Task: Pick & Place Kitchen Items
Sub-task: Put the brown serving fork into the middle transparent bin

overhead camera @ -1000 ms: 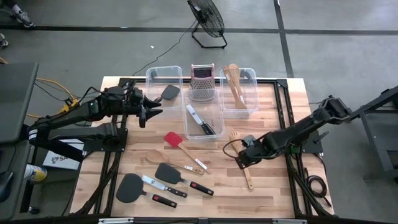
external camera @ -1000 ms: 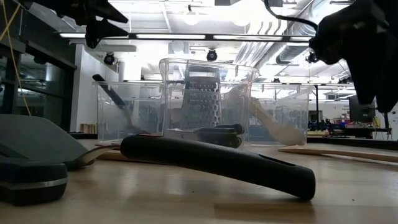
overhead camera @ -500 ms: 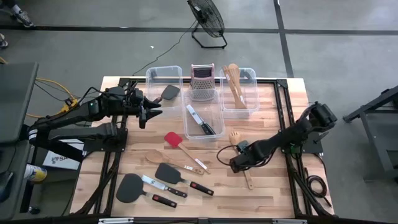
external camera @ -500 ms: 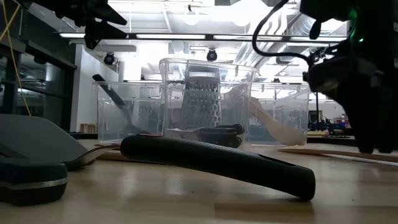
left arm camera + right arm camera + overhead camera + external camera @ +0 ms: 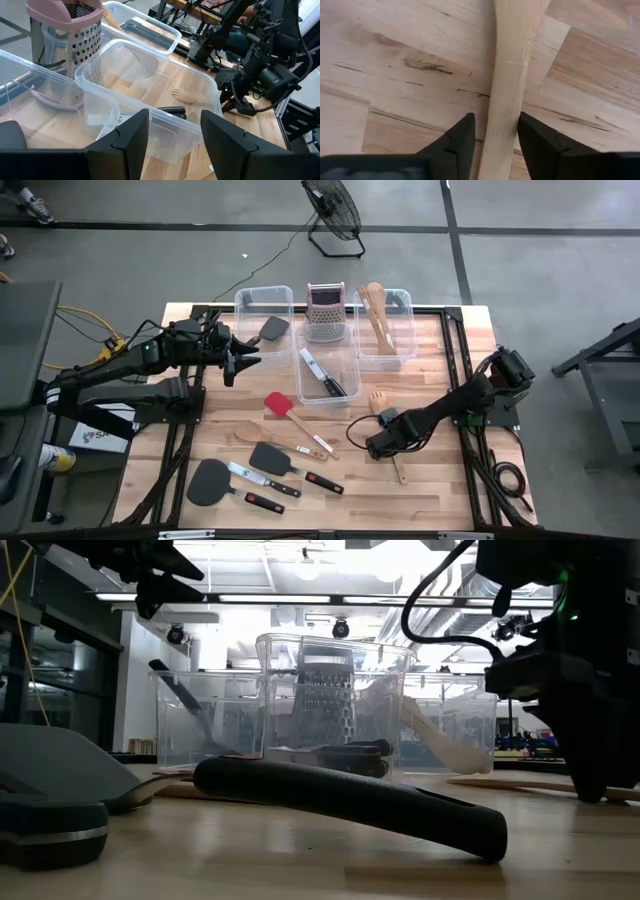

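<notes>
A pale wooden fork lies flat on the table right of centre. My right gripper is down at the table over its handle. In the right wrist view the open fingers stand on either side of the handle. My left gripper is open and empty. It hangs above the table left of the bins, also shown in its wrist view. A red spatula, a wooden spoon, two black spatulas and a knife lie flat at front left.
Three clear bins stand at the back. The left bin holds a black spatula, the middle bin knives, and the right bin wooden utensils. A steel box grater stands between them. Bare wood lies at front right.
My right gripper has come down to the table over the wooden fork's handle, shifting a little toward the table's left edge. The fork has stayed where it was.
</notes>
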